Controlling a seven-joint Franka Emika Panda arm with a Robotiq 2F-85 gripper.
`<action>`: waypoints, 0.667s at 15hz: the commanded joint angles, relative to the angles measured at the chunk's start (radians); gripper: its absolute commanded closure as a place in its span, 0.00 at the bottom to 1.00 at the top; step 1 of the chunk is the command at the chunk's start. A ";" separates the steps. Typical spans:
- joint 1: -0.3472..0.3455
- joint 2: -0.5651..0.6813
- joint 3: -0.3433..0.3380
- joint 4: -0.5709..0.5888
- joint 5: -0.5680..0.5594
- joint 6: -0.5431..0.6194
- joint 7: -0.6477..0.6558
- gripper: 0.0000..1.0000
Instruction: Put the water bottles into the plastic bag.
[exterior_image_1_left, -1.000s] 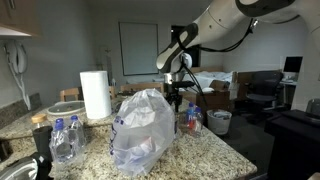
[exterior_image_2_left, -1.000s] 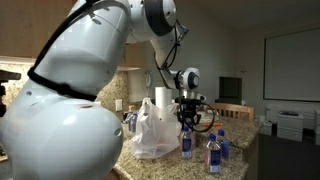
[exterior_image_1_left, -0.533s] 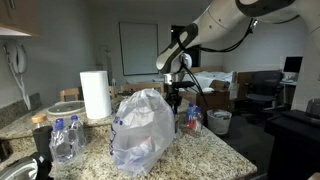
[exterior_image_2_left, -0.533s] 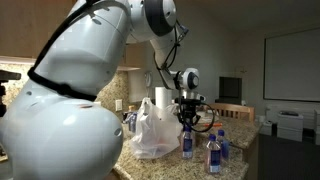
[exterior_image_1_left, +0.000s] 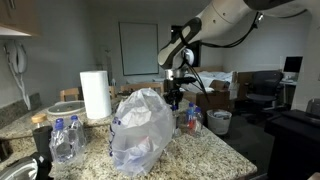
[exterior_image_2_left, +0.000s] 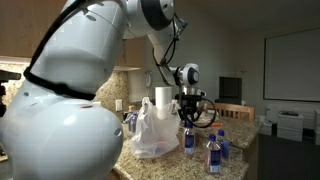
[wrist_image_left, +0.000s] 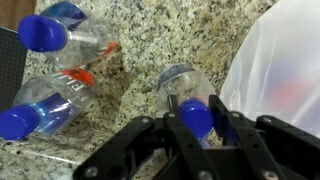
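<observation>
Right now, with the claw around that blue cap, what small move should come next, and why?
Probably lift straight up a little. The gripper is closed on the top of a water bottle, and the plastic bag beside it rises higher.

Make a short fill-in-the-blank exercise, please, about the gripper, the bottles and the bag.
1. The gripper holds one water bottle by its blue ____.
2. In the wrist view, ____ other bottles show beside it on the countertop.
3. The plastic bag is translucent and ____ in colour.

Missing words: cap; two; white.
</observation>
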 joint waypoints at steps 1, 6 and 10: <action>-0.006 -0.142 0.001 -0.102 -0.024 -0.018 -0.006 0.86; 0.015 -0.330 0.017 -0.181 -0.068 -0.070 0.001 0.86; 0.046 -0.441 0.048 -0.098 -0.104 -0.237 0.016 0.86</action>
